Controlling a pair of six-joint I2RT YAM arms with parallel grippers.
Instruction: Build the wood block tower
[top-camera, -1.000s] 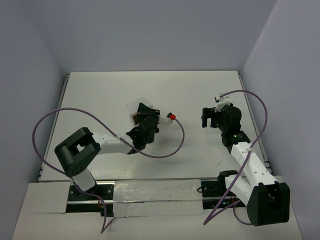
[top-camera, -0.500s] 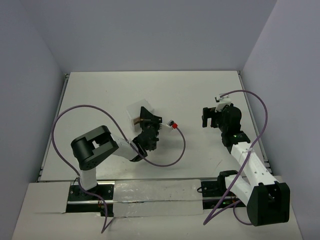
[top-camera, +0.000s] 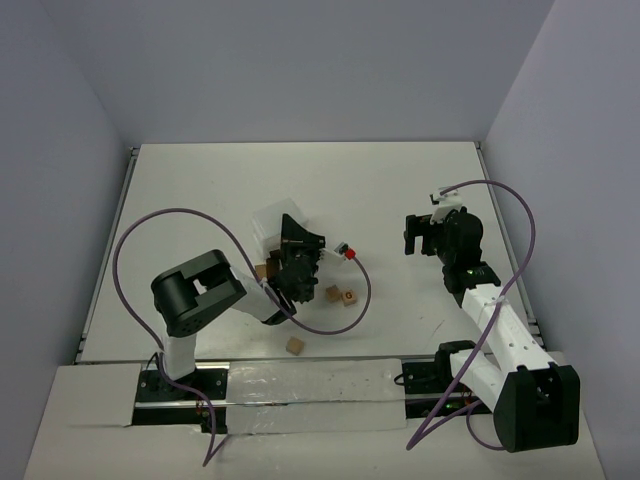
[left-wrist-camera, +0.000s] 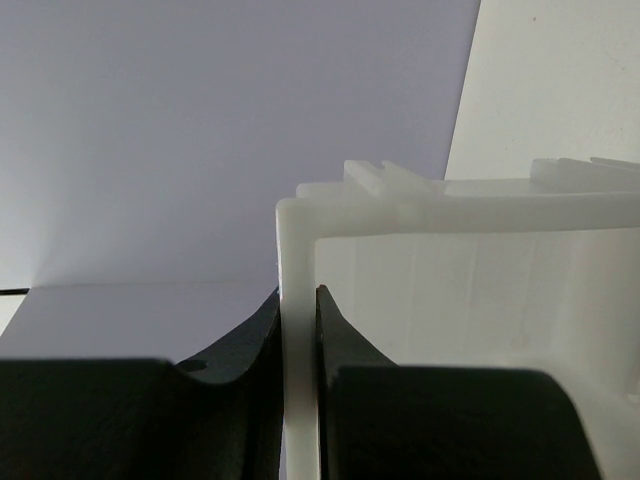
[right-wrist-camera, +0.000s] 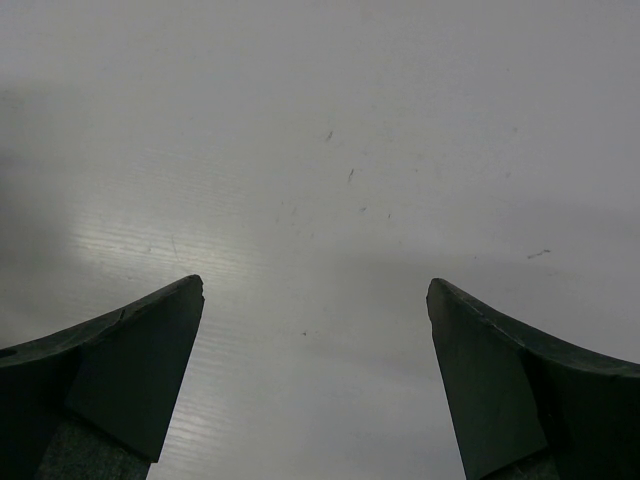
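Note:
My left gripper (top-camera: 287, 238) is shut on the wall of the white plastic tray (top-camera: 268, 224) and holds it tipped above the table. In the left wrist view the jaws (left-wrist-camera: 299, 292) pinch the tray's white wall (left-wrist-camera: 298, 250), and no blocks show inside. Several small wooden blocks lie loose on the table: one tan block (top-camera: 260, 271) left of the gripper, a tan block (top-camera: 331, 293) beside a marked block (top-camera: 348, 297), and one block (top-camera: 295, 345) nearer the bases. My right gripper (top-camera: 420, 232) is open and empty over bare table (right-wrist-camera: 315, 285).
A purple cable with a red tip (top-camera: 350, 250) loops across the table beside the blocks. Another purple cable (top-camera: 520, 215) arcs over the right arm. Walls enclose the table on the left, back and right.
My left arm has swung and tipped the tray, and several wooden blocks have spilled out onto the table. The right arm has not moved.

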